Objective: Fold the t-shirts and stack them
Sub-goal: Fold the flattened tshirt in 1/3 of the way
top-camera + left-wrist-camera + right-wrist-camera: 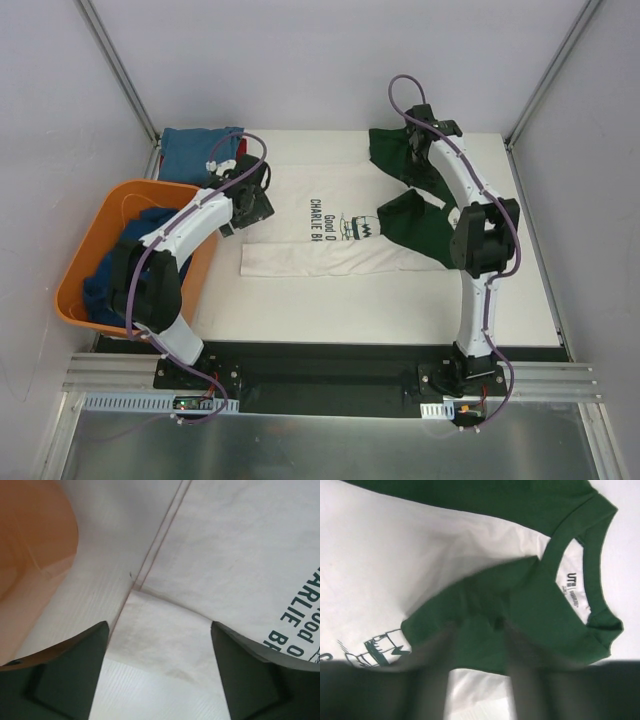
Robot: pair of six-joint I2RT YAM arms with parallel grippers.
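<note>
Left wrist view: we see left gripper (159, 630) jaws wide apart, holding nothing, above folded hem corner of cream t-shirt (300, 258). Shirt lies mid-table, long axis left-right, neck end right, under right gripper (477, 632); its grip we cannot tell.

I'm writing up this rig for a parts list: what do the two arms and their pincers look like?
Both the left arm and right arm have white shells with black joint housings. A purple cable loops along each. The left pincer has dark wedge-shaped fingers.
</note>
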